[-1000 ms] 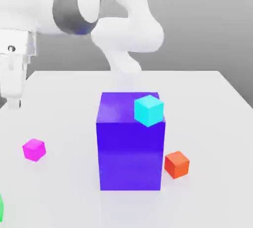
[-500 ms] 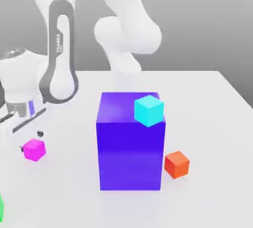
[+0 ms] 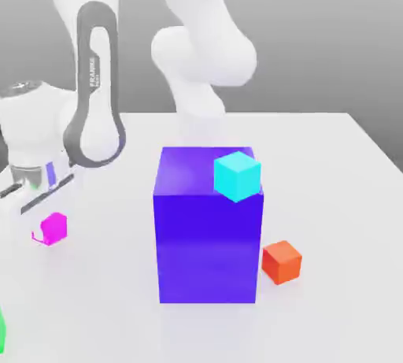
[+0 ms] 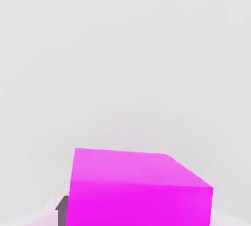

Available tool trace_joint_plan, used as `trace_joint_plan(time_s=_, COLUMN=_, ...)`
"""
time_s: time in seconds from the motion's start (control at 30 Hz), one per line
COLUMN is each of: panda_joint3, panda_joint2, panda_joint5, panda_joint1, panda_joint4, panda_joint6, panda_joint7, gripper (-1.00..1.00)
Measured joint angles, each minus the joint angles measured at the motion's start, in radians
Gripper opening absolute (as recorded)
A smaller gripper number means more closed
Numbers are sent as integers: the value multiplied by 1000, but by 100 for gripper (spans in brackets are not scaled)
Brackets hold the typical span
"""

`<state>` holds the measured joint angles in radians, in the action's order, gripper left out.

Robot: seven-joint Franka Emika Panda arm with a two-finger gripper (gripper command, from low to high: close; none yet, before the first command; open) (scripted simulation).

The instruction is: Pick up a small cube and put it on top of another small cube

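One magenta cube sat clenched between the jaws of the gripper; I counted one blue block, cyan cube, orange cube, green object.

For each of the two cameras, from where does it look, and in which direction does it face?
Exterior view: off the arm, raised, facing across the white table and slightly down at the big blue block; the white arm and the gripper at the magenta cube show.

Hand view: on the robot's hand, facing the magenta cube up close and the pale surface beyond; a dark fingertip shows beside the cube.

Both views share the magenta cube and part of the gripper.
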<state>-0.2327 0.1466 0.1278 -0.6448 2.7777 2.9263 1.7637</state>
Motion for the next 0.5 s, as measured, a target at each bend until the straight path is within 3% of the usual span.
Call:
trace_joint_plan(time_s=0.13, panda_joint3=-19, panda_joint2=-69, panda_joint5=-77, panda_joint1=15, panda_joint4=-8, panda_joint6=-79, panda_joint7=49, gripper=-100)
trace_joint_plan(time_s=0.5, panda_joint3=88, panda_joint2=85, panda_joint5=-106, panda_joint1=75, panda_joint4=-390, panda_joint6=-308, panda_joint7=-70, gripper=-100)
